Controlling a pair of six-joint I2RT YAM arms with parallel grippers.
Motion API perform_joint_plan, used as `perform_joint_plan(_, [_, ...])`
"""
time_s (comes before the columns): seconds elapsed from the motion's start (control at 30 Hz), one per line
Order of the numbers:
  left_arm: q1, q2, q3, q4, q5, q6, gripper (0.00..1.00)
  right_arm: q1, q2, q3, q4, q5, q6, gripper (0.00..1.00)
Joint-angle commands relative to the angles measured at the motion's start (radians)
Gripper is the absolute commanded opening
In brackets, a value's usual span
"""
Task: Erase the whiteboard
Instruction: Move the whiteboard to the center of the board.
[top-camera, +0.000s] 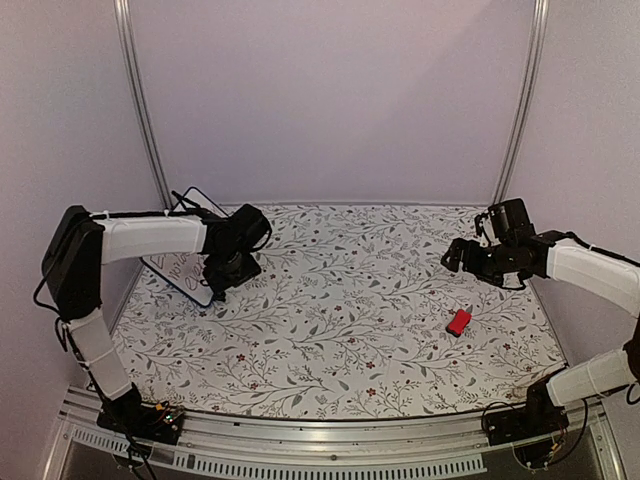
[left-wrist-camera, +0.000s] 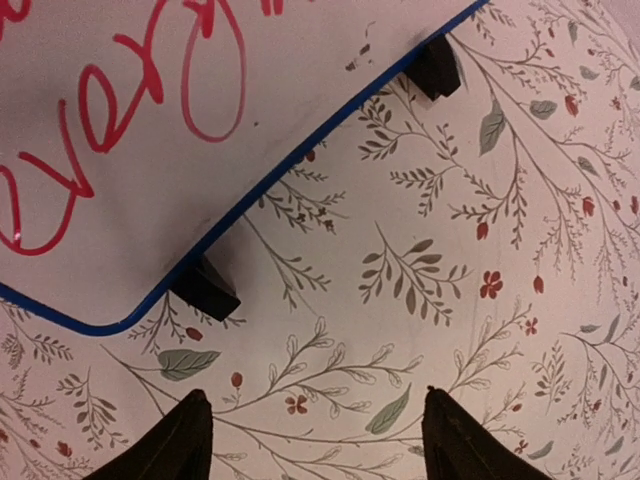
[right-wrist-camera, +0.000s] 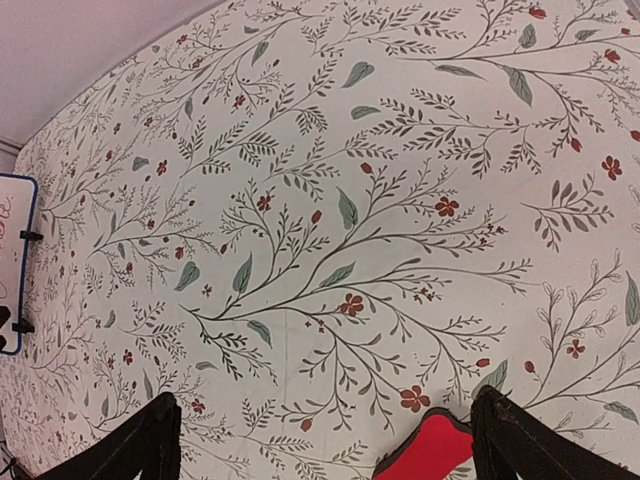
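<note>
whiteboard (left-wrist-camera: 150, 215), red cursive writing (left-wrist-camera: 120, 100), word unclear

Right gripper (right-wrist-camera: 325, 415): fingers spread wide, low over the floral tablecloth (right-wrist-camera: 350, 200). Red block (right-wrist-camera: 425, 450) lies between them, close to the finger on the view's right, partly cut off. Whiteboard (right-wrist-camera: 12, 262) at far left edge: blue frame, two black feet, faint red marker.

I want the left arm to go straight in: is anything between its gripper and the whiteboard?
Nothing visible. Only bare floral cloth lies between the left gripper and the whiteboard's near edge; the red eraser lies far off, on the right side.
</note>
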Motion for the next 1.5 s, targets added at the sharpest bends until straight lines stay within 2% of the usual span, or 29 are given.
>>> perform_joint_plan(0.0, [-0.013,0.190,0.191,-0.296,-0.074,-0.139,0.70,0.009,-0.032,-0.014,0.023,-0.007,0.008,0.99])
perform_joint_plan(0.1, [-0.013,0.238,0.226,-0.321,-0.105,-0.178,0.69,0.009,-0.038,-0.017,0.023,-0.007,0.004,0.99])
perform_joint_plan(0.3, [-0.019,0.239,0.201,-0.327,-0.209,-0.265,0.63,0.011,-0.047,-0.024,0.023,-0.010,-0.003,0.99])
perform_joint_plan(0.53, [-0.020,0.291,0.199,-0.374,-0.234,-0.328,0.57,0.011,-0.046,-0.026,0.035,-0.027,-0.002,0.99])
perform_joint_plan(0.83, [-0.020,0.323,0.190,-0.354,-0.259,-0.346,0.51,0.012,-0.056,-0.034,0.038,-0.049,-0.002,0.99])
perform_joint_plan(1.03, [-0.018,0.352,0.209,-0.347,-0.282,-0.346,0.42,0.013,-0.062,-0.035,0.043,-0.072,-0.002,0.99])
perform_joint_plan(1.37, [-0.016,0.388,0.234,-0.340,-0.307,-0.341,0.38,0.020,-0.062,-0.034,0.046,-0.085,0.001,0.99])
perform_joint_plan(1.47, [-0.014,0.391,0.233,-0.339,-0.314,-0.342,0.34,0.022,-0.059,-0.034,0.045,-0.089,0.002,0.99])
